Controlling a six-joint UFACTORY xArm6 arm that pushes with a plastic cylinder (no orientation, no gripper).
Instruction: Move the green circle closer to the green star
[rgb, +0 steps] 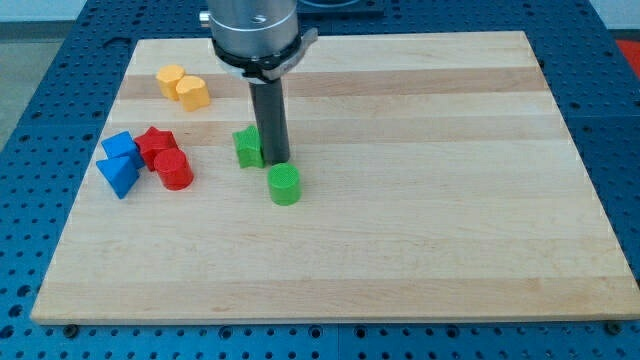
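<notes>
The green circle (284, 185) is a short green cylinder left of the board's middle. The green star (248, 147) sits just up and to the left of it, partly hidden behind the rod. My tip (277, 160) is at the lower end of the dark rod, touching or nearly touching the star's right side and just above the green circle. A small gap separates the two green blocks.
Two yellow blocks (183, 86) lie at the view's upper left. A red star-like block (154, 144), a red cylinder (174, 170) and two blue blocks (119, 166) cluster at the left edge of the wooden board (450, 200).
</notes>
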